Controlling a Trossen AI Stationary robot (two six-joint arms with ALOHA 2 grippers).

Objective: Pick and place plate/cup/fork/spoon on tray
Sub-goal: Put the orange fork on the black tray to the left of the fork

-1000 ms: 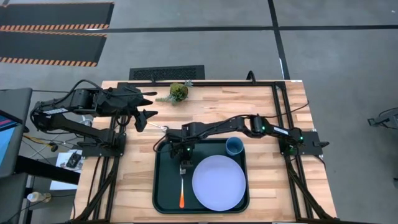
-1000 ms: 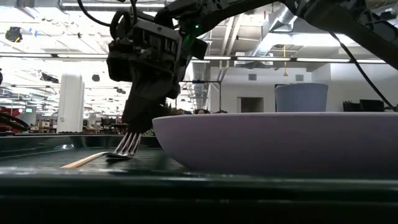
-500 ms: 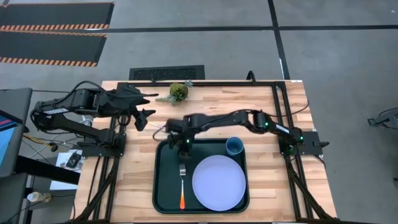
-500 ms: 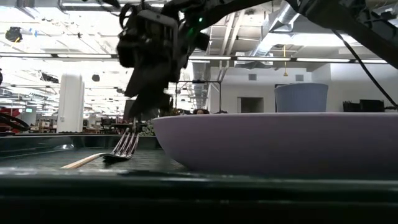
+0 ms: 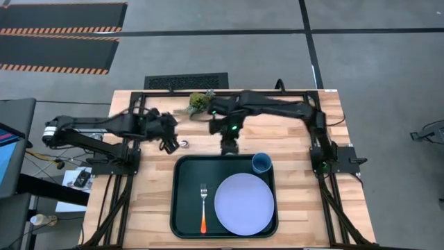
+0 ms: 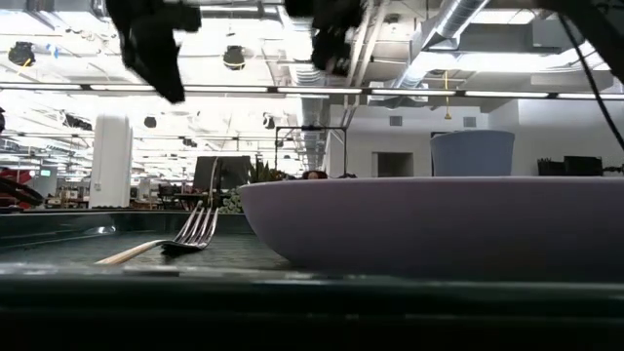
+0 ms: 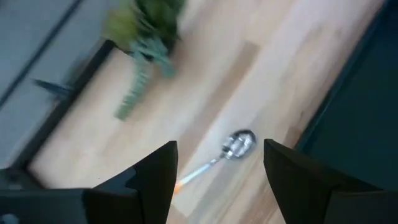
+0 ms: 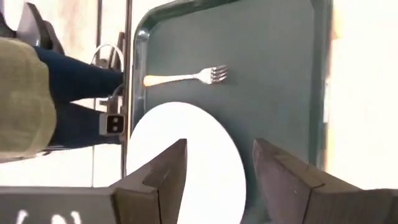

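The tray (image 5: 182, 201) carries the plate (image 5: 243, 204), the cup (image 5: 261, 163) and the fork (image 5: 203, 206); the spoon (image 7: 231, 149) lies on the table (image 5: 149, 201) beside the tray's far-left corner; the left tool (image 7: 217, 171) hovers above it, spread wide; the right tool (image 8: 217, 162), wide and empty, hangs over the tray's far edge.

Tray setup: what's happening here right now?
The tray already holds the plate, the cup and the fork. The spoon lies on the wooden table, just past the tray's far left corner. The left gripper is open beside the spoon. The right gripper, open and empty, is above the table just beyond the tray's far edge.
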